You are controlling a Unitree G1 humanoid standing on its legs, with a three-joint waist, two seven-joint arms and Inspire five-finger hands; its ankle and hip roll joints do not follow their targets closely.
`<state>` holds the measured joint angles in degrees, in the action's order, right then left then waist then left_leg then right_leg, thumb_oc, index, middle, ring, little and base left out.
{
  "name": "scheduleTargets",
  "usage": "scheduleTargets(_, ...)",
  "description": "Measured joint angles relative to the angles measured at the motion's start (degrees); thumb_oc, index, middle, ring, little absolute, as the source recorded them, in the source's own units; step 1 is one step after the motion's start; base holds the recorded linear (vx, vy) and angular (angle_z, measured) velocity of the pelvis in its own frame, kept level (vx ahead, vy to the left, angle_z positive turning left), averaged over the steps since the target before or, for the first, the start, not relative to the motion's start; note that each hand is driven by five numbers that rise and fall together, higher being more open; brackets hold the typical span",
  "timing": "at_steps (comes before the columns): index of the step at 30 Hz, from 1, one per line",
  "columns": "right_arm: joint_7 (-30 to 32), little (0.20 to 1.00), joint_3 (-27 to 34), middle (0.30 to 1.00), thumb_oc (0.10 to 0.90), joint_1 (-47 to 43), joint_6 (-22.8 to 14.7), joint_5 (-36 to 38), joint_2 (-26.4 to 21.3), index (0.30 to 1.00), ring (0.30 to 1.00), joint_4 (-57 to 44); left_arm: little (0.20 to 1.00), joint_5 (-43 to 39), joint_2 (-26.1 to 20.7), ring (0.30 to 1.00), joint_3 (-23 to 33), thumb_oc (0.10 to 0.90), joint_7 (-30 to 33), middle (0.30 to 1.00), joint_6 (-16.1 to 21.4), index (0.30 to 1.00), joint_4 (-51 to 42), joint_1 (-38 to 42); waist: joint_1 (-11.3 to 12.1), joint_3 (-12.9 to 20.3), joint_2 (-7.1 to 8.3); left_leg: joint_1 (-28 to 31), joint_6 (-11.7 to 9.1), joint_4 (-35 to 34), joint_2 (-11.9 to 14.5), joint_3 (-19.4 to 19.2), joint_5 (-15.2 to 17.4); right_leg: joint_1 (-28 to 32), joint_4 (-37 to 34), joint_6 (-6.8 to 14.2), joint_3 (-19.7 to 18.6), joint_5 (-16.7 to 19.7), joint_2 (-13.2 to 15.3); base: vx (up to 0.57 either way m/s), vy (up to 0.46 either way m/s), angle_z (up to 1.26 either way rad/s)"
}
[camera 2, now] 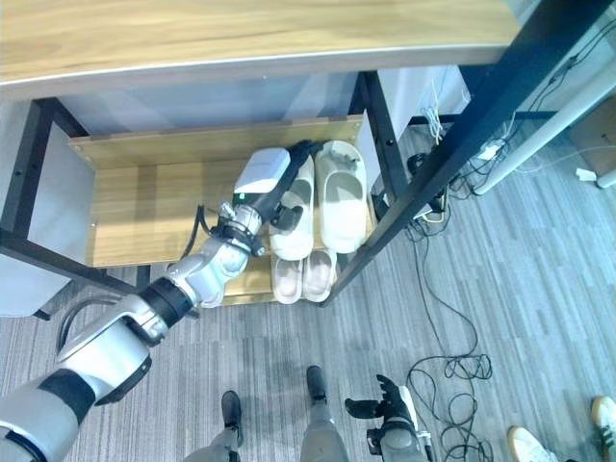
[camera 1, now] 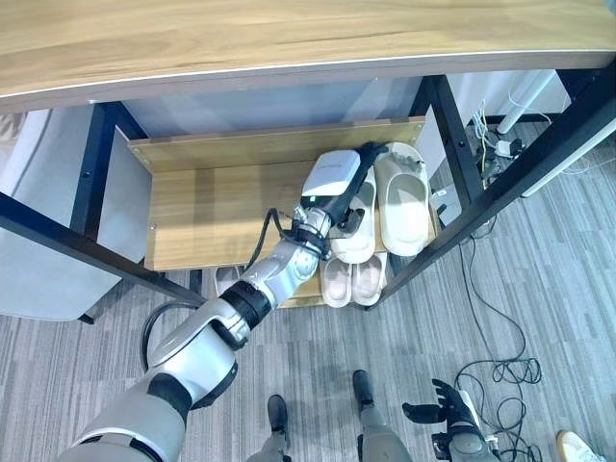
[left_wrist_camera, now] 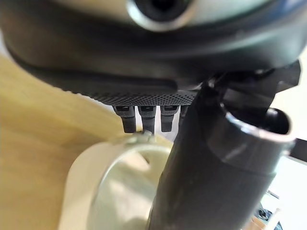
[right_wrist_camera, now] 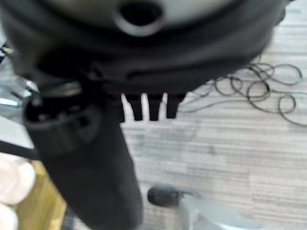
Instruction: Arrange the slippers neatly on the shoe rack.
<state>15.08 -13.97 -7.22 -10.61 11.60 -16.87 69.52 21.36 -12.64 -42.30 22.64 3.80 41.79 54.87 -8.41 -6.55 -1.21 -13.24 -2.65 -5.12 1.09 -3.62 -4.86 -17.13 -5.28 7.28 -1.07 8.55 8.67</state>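
Reaching w/ left hand (camera 1: 348, 197) onto upper wooden shelf of the black-framed shoe rack (camera 1: 207, 207); fingers laid over the left one of two cream rubber slippers (camera 1: 358, 229), thumb at its side; looks open above it in left wrist view; partner cream slipper (camera 1: 405, 199) just beside, near shelf's right end; small pale pink pair (camera 1: 352, 280) on lower shelf beneath; right hand (camera 1: 452, 416) hanging low over grey carpet, fingers relaxed, holding nothing. Risks, as judged: nudging partner slipper off right edge if hand swings rt; letting go askew leaves pair uneven; wrist catching rack's upright post.
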Motion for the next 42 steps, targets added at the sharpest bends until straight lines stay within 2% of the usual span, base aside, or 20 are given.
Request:
scheduleTargets(5,-0.1,0.9,0.1,0.9,0.8,0.2,0.3,0.0,0.1,0.9,0.9,0.0,0.9,-1.6,-0.3,0.9,0.3,0.8,-2.0,0.9,1.0,0.9,-0.3,-1.3,0.7,0.0,0.0,1.3,-0.1,0.0,0.1,0.9,-0.1,1.7,0.0,0.0,0.8,-0.1,0.0,0.01,-0.015,0.07)
scheduleTargets(10,-1.2,0.9,1.0,0.9,0.8,0.6,1.2,0.1,0.6,0.9,0.9,1.1,0.9,-3.4,-2.4,0.9,1.0,0.8,-2.1,0.9,1.1,0.9,-4.9,-3.8,1.5,0.8,0.14,2.1,-0.1,0.0,0.2,1.0,-0.1,2.6,0.0,0.0,1.0,-0.1,-0.1,0.01,-0.007,0.01)
scheduleTargets(12,-1.2,0.9,1.0,0.9,0.8,0.7,1.3,0.1,1.2,0.9,0.9,2.2,0.9,-3.6,-3.2,0.9,2.1,0.8,-2.1,0.9,1.2,0.9,-6.5,-5.1,1.5,2.0,0.25,2.3,-0.1,0.0,0.2,1.0,-0.2,2.8,0.0,0.0,1.0,-0.1,-0.1,0.04,-0.023,0.01)
scheduleTargets(19,-1.4,0.9,1.0,0.9,0.8,2.9,1.7,0.1,2.8,0.9,0.9,2.1,0.9,-7.9,-5.7,0.9,6.1,0.8,-2.1,0.9,2.8,0.9,-11.5,-8.1,1.7,2.7,0.25,3.9,-0.1,0.0,0.2,1.2,-0.1,4.6,0.0,0.1,1.6,-0.4,-0.1,0.02,-0.011,0.03)
scheduleTargets(23,-2.4,0.9,1.0,0.9,0.8,4.7,1.8,0.2,2.8,0.9,0.9,2.1,0.9,-10.0,-5.9,0.9,7.4,0.8,-2.5,0.9,3.3,0.9,-11.5,-12.5,2.3,4.3,0.07,4.0,-0.1,0.0,0.3,1.2,-0.1,4.7,0.0,0.2,1.6,-0.5,-0.2,0.04,-0.014,-0.01)
scheduleTargets(31,-2.4,0.9,1.0,0.9,0.8,4.8,2.2,0.3,2.9,0.9,0.9,2.0,0.9,-10.1,-6.2,0.9,7.2,0.8,-4.9,0.9,3.3,0.9,-10.2,-19.7,3.1,4.6,-0.19,4.9,-0.1,0.0,0.5,1.3,-0.1,5.6,-0.1,0.1,1.8,-0.5,-0.4,0.0,0.0,0.0)
scheduleTargets(42,-2.5,0.9,0.9,0.9,0.8,5.2,2.4,0.3,2.9,0.9,0.9,2.0,0.9,-10.1,-3.8,0.9,6.3,0.8,-6.1,0.9,3.3,0.9,-8.5,-20.7,2.9,5.5,-0.43,4.9,-0.1,0.0,0.6,1.3,-0.1,5.6,-0.1,0.1,1.8,-0.5,-0.4,0.0,0.0,0.0)
